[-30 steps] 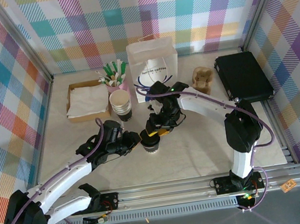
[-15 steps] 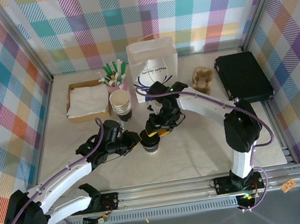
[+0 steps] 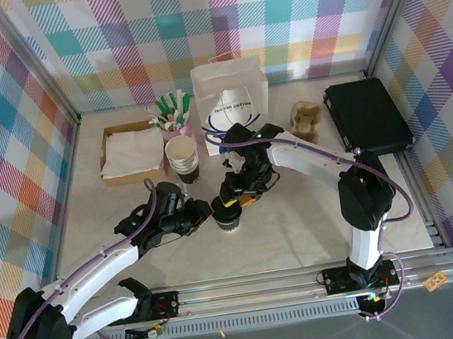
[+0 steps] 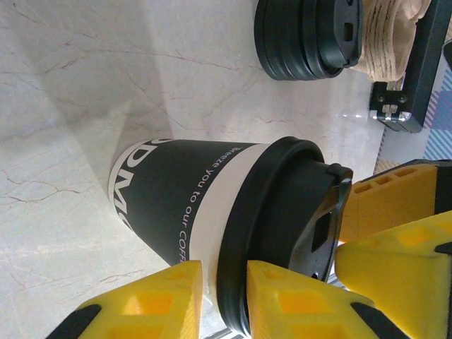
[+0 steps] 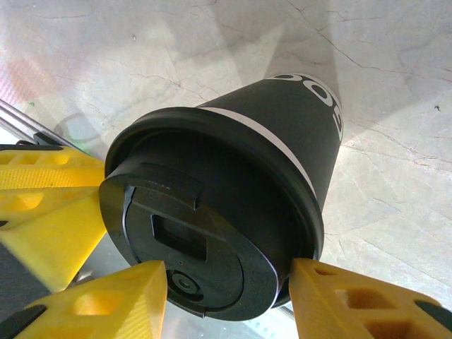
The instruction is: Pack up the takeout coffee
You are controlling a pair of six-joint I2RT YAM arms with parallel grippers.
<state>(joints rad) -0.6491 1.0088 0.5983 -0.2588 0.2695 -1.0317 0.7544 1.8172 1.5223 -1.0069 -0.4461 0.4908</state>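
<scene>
While the takeout coffee stands upright in the middle of the desk, both arms crowd in on it.
The right end effector sits over the top, jaws about half apart and clamped on the black lid, probably to seat it or to lift the cup toward the white bag behind. The left end effector is at the cup's side, jaws narrow, tips by the lid rim, likely bracing it; whether they pinch it, I can't tell.

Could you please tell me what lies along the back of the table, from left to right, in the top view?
Napkin box → straw cup → paper bag → cup carrier → black case.
</scene>
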